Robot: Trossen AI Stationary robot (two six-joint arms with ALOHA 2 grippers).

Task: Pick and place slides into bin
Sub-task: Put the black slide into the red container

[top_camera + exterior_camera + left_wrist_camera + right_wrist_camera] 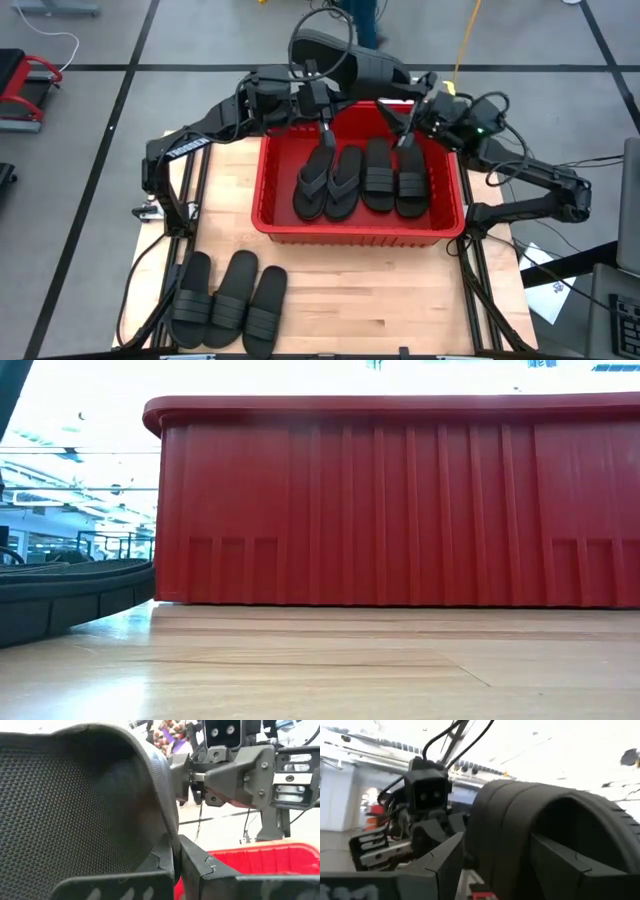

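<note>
While the red bin (357, 232) sits at the middle of the pale wooden table (400, 300) in the high view, both arms meet above its far rim and share one ribbed-strap slide (345, 58). The left gripper (318, 92) is clenched on that sandal's edge; the right gripper (412, 100) has its jaws half open about the strap end. Four black slides lie abreast inside the tub — two thong flip-flops (328, 183) on the left, two ribbed-strap sandals (395, 178) on the right. Three more strap slides (230, 300) lie side by side at the table's near left corner, well apart from the bin; the boards to their right are bare.

The low view is filled by the bin's ribbed wall (400, 510) and rolled rim, with a sandal's dark sole edge (70, 595) at the left.

In the left wrist view, the held slide's dimpled footbed (75, 805) curves up from the pinching fingers (210, 870); the other arm's gripper is just beyond.

In the right wrist view, the grooved strap (540, 820) arches over one finger (560, 865).
</note>
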